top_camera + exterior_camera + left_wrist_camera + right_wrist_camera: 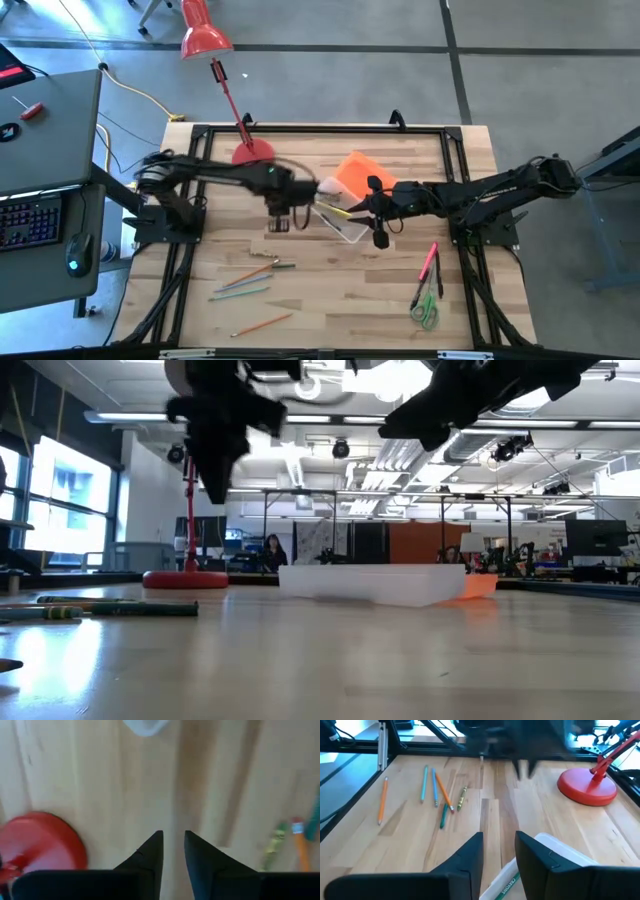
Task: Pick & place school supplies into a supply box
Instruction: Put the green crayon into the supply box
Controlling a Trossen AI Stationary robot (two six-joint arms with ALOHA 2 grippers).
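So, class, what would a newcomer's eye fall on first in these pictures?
Probably the bright red desk lamp at the table's far edge, its round base beside the left gripper. Next, the clear plastic box with its orange lid at mid-table, under the right gripper. Coloured pencils lie scattered near the front-left.

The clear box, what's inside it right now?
In the clear box, a yellow pencil and a green crayon show. The right tool covers part of it.

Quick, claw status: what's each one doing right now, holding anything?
Left claw: fingers slightly apart, nothing between them, above bare table.
Right claw: fingers apart, empty, at the clear box.
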